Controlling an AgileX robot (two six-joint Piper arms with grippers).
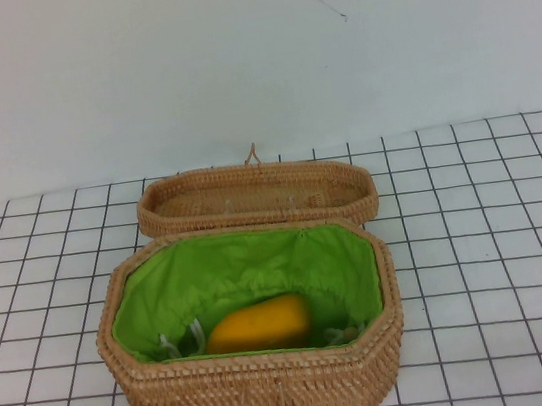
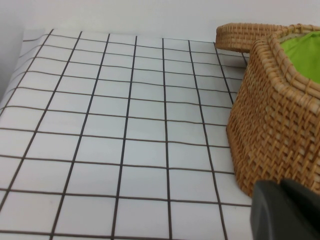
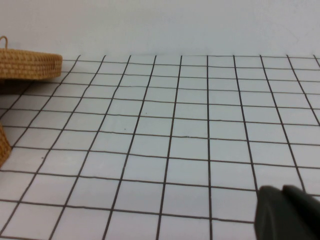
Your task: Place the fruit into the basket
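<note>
The yellow-orange mango (image 1: 260,326) lies inside the basket (image 1: 262,391) on its green lining, toward the near side. The basket stands on the gridded table, near the front centre. Neither arm shows in the high view. My left gripper (image 2: 282,187) is held above the table, back in front of the basket and to its left, its dark fingers together and empty. My right gripper (image 3: 283,192) is over bare table to the right of the basket, fingers together and empty. A corner of the basket (image 3: 2,145) shows at the edge of the right wrist view.
The shallow unlined woven lid (image 1: 250,198) lies flat just behind the basket; it also shows in the left wrist view (image 2: 240,36) and the right wrist view (image 3: 27,65). White gridded table (image 1: 497,232) extends on both sides, with a pale wall behind.
</note>
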